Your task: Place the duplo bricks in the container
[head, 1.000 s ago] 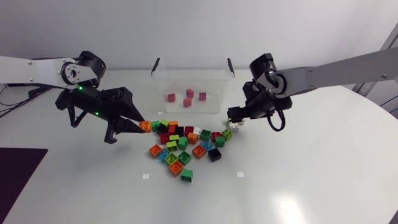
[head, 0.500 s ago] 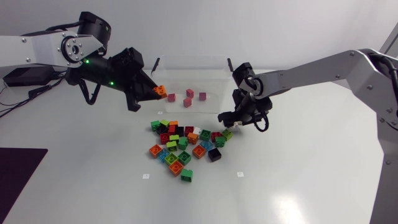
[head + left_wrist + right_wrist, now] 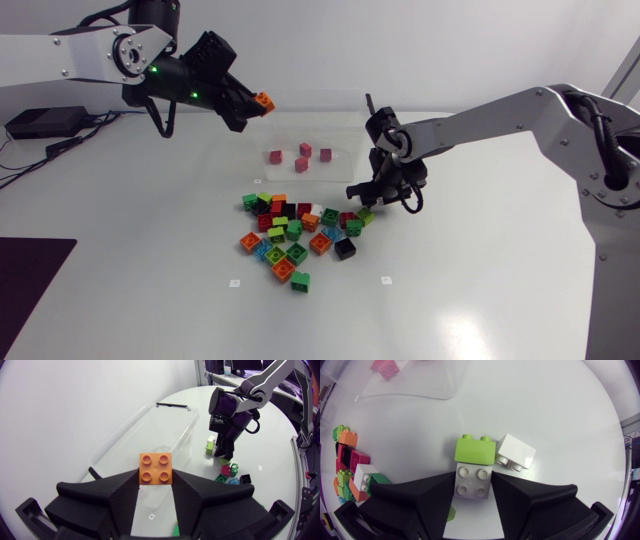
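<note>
My left gripper (image 3: 255,103) is shut on an orange brick (image 3: 263,100) and holds it in the air over the left end of the clear container (image 3: 310,94); the left wrist view shows this orange brick (image 3: 155,467) between both fingers, with the container (image 3: 150,425) below. Four pink bricks (image 3: 301,155) lie inside. A pile of several coloured bricks (image 3: 295,235) lies in front of it. At the pile's right edge my right gripper (image 3: 365,192) stands low, shut on a light grey brick (image 3: 472,481). A lime brick (image 3: 475,450) and a white brick (image 3: 516,452) lie just ahead of it.
A dark mat (image 3: 30,280) covers the table's near left corner. Two small white markers (image 3: 234,283) sit in front of the pile. More bricks (image 3: 355,467) lie beside the right gripper.
My left arm has lifted the orange brick from the pile's left edge up over the container. My right gripper has come down at the pile's right edge and closed around the grey brick.
</note>
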